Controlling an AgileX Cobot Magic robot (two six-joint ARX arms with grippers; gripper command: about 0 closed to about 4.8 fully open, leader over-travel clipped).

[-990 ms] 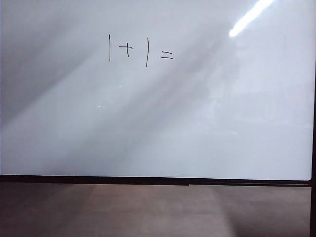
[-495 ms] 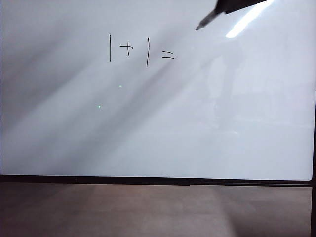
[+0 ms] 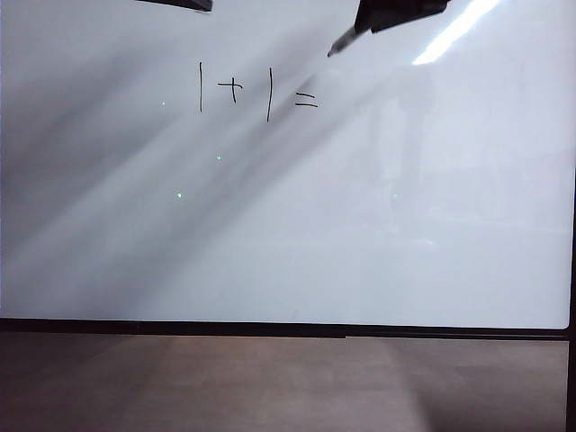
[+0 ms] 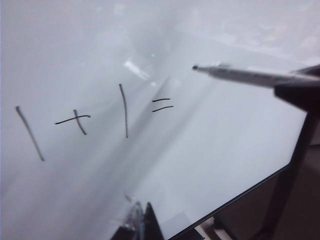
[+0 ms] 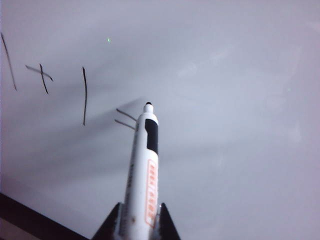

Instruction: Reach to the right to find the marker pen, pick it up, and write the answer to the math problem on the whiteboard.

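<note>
Whiteboard [image 3: 288,234]: large glossy white board, black lower edge against the brown tabletop [image 3: 270,387].
Math problem [image 3: 256,92]: thin black strokes, upper middle of the board.
Marker pen [image 5: 142,170]: white barrel, tip just above the equals sign (contact cannot be told).
Right hand [image 5: 135,222]: clenched on the marker pen.
Left hand [image 4: 142,225]: low over the board; closed, empty.

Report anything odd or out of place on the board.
Nothing stands out. The whiteboard is clean apart from the math problem; the right hand holds the marker pen near the equals sign, answer unwritten.
</note>
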